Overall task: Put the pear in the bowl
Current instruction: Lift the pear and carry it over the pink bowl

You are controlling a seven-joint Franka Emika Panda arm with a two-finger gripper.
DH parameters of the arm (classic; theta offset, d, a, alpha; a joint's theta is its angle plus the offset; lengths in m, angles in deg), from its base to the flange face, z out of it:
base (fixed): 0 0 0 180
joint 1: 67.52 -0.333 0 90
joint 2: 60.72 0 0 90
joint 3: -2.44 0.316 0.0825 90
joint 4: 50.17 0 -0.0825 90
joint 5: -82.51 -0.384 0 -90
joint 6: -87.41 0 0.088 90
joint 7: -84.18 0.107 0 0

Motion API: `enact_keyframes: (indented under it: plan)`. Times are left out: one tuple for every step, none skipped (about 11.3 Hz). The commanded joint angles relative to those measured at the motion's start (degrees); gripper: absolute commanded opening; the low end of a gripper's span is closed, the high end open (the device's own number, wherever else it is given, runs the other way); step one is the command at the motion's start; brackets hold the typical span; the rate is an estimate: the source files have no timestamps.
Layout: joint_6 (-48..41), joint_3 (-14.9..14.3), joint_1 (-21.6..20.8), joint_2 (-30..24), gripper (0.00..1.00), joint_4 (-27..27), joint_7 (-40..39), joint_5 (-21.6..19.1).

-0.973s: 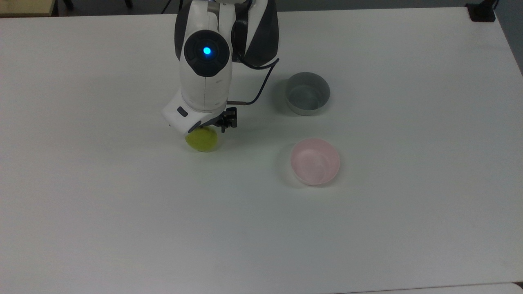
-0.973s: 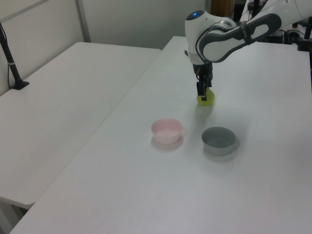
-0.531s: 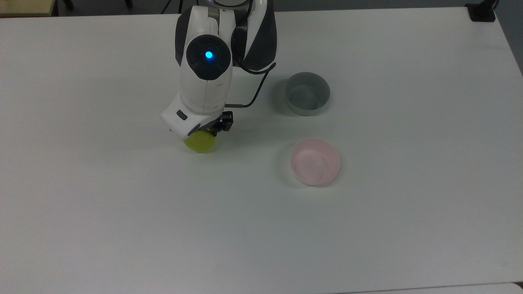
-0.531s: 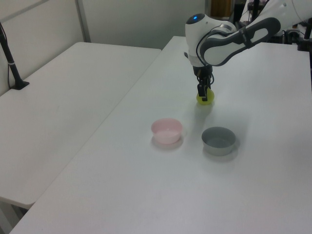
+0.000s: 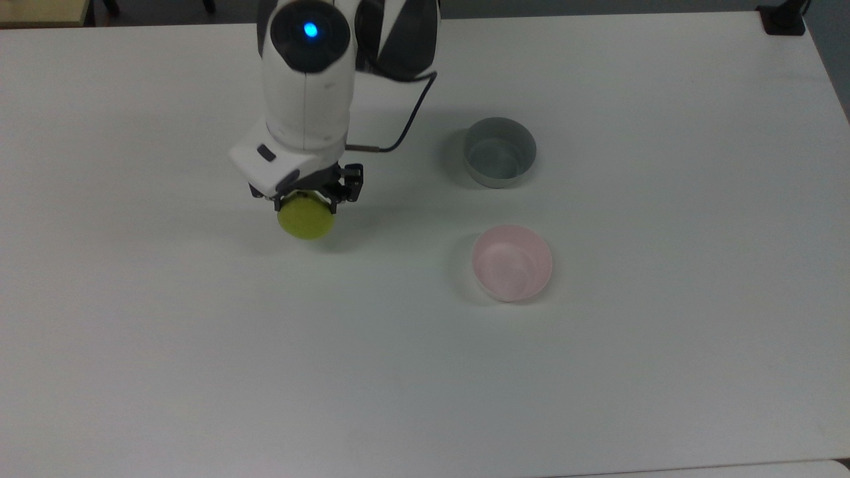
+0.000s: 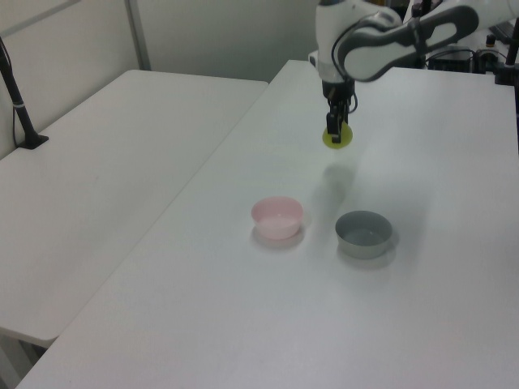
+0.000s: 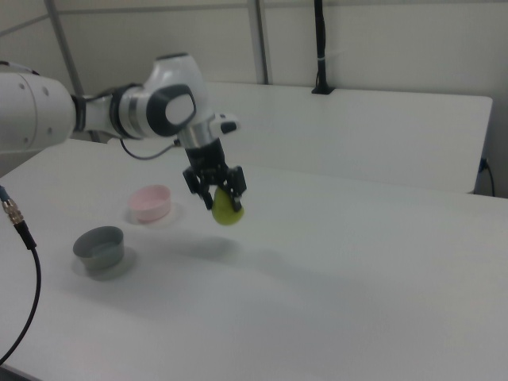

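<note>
The gripper (image 7: 216, 193), fingers clamped on the pear (image 7: 226, 210), holds it above the table (image 7: 357, 262), apart from the bowl (image 7: 150, 203).

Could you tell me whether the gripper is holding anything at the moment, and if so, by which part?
The gripper holds the pear, its fingers clamped on the fruit's upper part, so it hangs clear of the table.

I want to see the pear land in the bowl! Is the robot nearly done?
About halfway. Done: the gripper has grabbed the pear and holds it above the table. Left to do: carry it over to the pink bowl, which has nothing in it, and let go.
</note>
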Motion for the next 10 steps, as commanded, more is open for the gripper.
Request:
enact_keyframes:
  plan:
    - [-4.36, -1.92, -1.37, -3.74, 0.13, 2.05, -0.85, -1.79]
    - [-4.36, -1.92, -1.46, -4.18, 0.13, 2.14, -0.85, -1.88]
    - [-4.36, -2.10, -2.85, -4.10, 0.14, 2.23, -0.59, -2.05]
    - [-4.10, -4.80, -6.09, -3.84, 0.14, 2.23, -0.32, -3.79]
    - [-3.83, -7.52, -10.55, -2.96, 0.14, 3.01, -0.32, -6.59]
    - [-3.83, -8.94, -13.82, -1.39, 0.14, 5.46, -0.23, -9.41]
    - [-3.74, -9.04, -16.20, -0.24, 0.14, 6.35, 0.55, -11.87]
    - [-2.44, -9.04, -19.36, 0.38, 0.16, 7.05, 4.04, -12.51]
    - [-1.03, -9.04, -21.30, 1.17, 0.18, 7.50, 6.16, -12.51]
    - [0.20, -9.04, -23.32, 2.31, 0.18, 8.89, 8.19, -12.60]
